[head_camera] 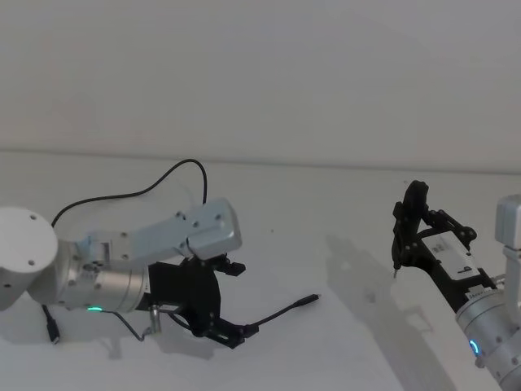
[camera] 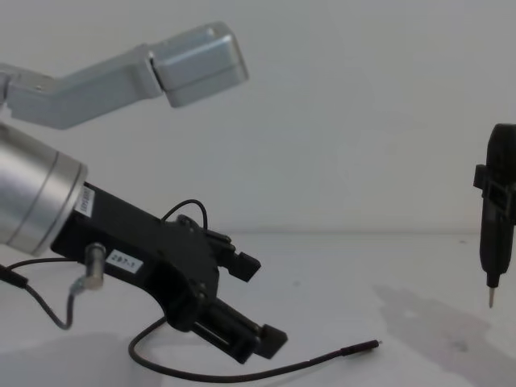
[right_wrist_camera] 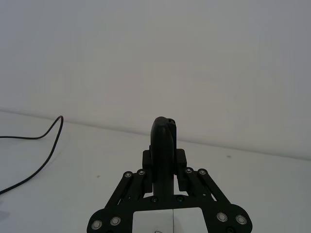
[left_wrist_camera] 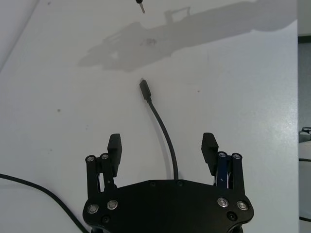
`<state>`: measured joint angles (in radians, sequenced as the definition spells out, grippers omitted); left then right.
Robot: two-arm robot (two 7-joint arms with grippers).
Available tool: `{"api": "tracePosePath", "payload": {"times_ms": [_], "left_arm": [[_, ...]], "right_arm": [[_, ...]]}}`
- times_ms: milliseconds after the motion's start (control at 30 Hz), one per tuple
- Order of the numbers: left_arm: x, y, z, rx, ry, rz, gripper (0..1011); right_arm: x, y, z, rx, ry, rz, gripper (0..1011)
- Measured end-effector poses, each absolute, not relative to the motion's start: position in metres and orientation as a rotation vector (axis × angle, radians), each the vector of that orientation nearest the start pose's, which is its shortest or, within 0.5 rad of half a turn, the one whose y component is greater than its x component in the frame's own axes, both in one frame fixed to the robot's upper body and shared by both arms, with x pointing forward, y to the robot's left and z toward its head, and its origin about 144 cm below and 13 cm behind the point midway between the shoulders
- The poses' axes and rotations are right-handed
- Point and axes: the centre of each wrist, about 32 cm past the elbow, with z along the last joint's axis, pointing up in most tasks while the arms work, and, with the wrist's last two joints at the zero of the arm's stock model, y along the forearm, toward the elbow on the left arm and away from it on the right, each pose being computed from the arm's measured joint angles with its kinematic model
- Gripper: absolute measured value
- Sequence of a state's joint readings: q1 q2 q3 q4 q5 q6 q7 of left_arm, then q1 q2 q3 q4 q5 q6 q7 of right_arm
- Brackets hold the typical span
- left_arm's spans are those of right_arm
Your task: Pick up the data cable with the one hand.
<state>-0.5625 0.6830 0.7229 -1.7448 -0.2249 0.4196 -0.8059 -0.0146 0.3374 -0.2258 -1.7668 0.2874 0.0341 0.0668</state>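
Note:
The data cable lies on the white table, its slim plug pointing toward the right arm. My left gripper is low over it and open. In the left wrist view the data cable runs out between the two fingertips to its plug. From the chest the cable lies just under the left gripper, not gripped. My right gripper hangs at the right, shut on a black pen-shaped tool; the right wrist view shows the right gripper clamping that tool.
More black cable loops across the table behind the left arm, and a dark plug end lies at the near left. A short wire with a silver barrel hangs from the left gripper's body. The tool's metal tip points down over bare table.

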Motion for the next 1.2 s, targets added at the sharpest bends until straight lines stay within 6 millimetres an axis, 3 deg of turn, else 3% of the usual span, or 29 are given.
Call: {"api": "tracePosePath", "payload": {"times_ms": [500, 1200], "left_arm": [[0.511, 0.2, 1.278, 0.665, -0.222, 0.307, 1001], [0.524, 0.18, 1.258, 0.726, -0.152, 0.391, 1001]], "right_arm": [[0.443, -0.237, 1.189, 0.026, -0.075, -1.23, 268], [0.443, -0.237, 1.189, 0.026, -0.075, -1.229, 268]]}}
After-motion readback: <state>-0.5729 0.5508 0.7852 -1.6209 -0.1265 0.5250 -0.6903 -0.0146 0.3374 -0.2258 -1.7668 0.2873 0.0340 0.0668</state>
